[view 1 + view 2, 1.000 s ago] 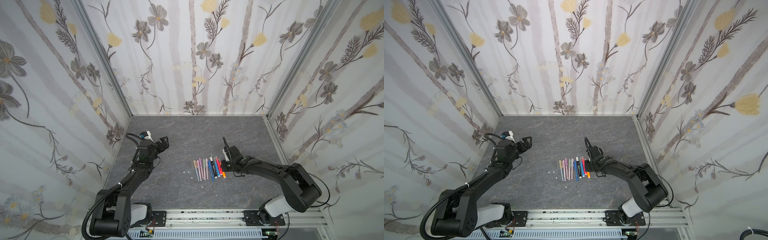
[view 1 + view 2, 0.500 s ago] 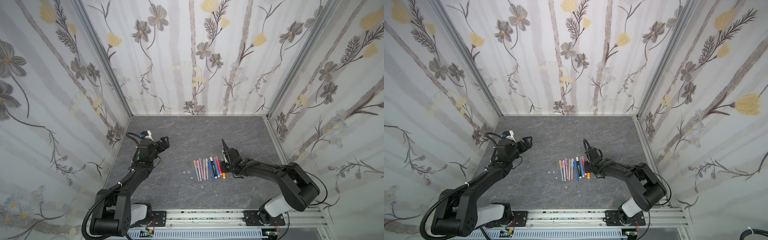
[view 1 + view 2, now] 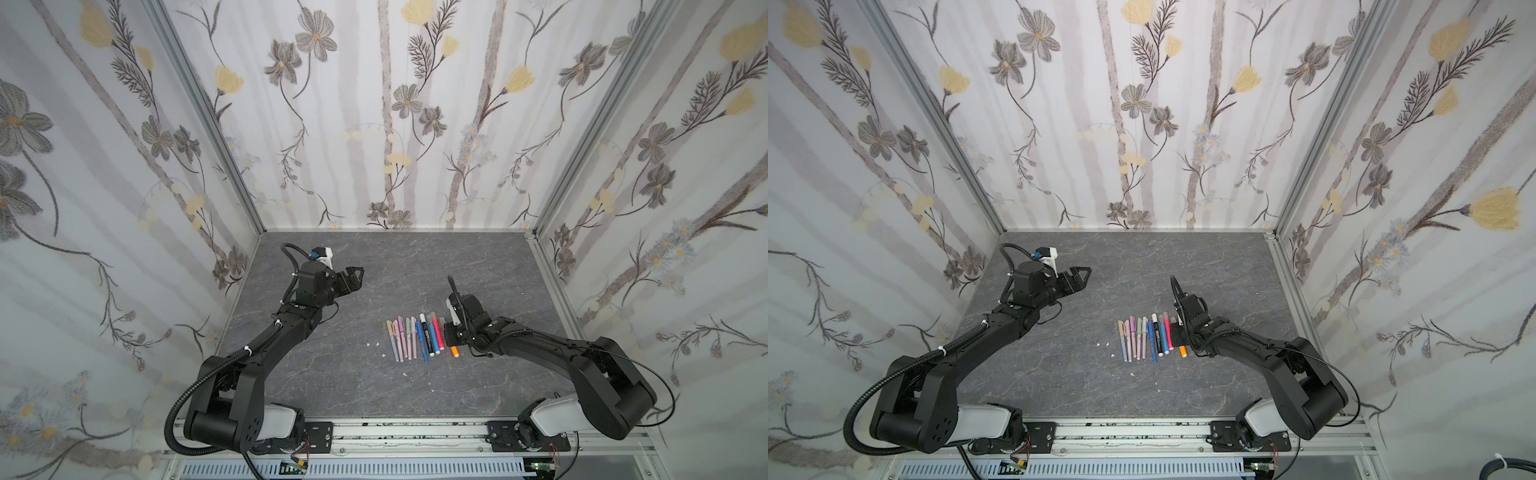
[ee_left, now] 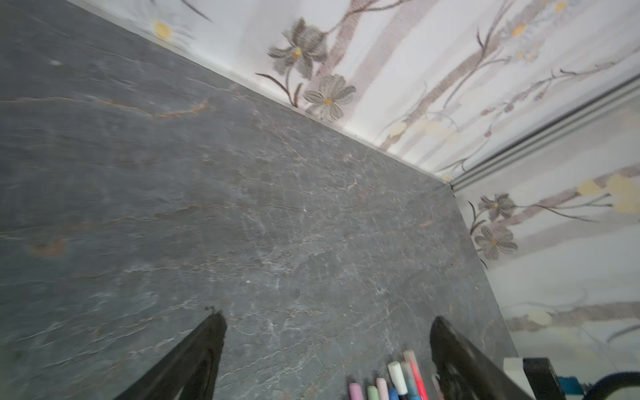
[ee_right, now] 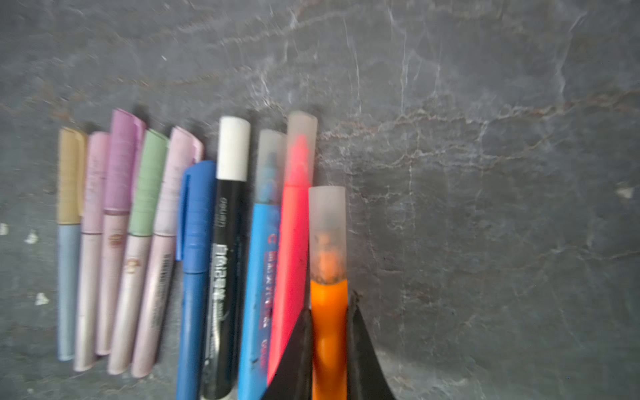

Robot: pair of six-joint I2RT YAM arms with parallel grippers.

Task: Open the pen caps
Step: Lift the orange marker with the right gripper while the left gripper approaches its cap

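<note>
Several pens (image 3: 415, 338) lie side by side on the grey slate table, all with their pen caps on. In the right wrist view I see a yellow cap (image 5: 71, 173), a purple cap (image 5: 123, 159), a green cap (image 5: 149, 180) and a white cap (image 5: 233, 149). My right gripper (image 5: 329, 308) is shut on the barrel of the orange pen (image 5: 329, 332), just behind its frosted cap (image 5: 327, 232). In both top views the wrist hides most of the orange pen (image 3: 454, 351). My left gripper (image 3: 355, 276) is open and empty, up and left of the row; the left wrist view shows the cap ends (image 4: 398, 375) low between its fingers.
Small white specks (image 3: 372, 344) lie left of the row and one speck (image 3: 404, 375) in front of it. Flowered walls (image 3: 390, 124) close in three sides. The metal rail (image 3: 395, 432) with both arm bases runs along the front edge.
My right gripper's jaws have closed onto the orange pen's barrel, and its wrist has shifted slightly away from the row. The left arm has moved to the right and a little toward the back wall.
</note>
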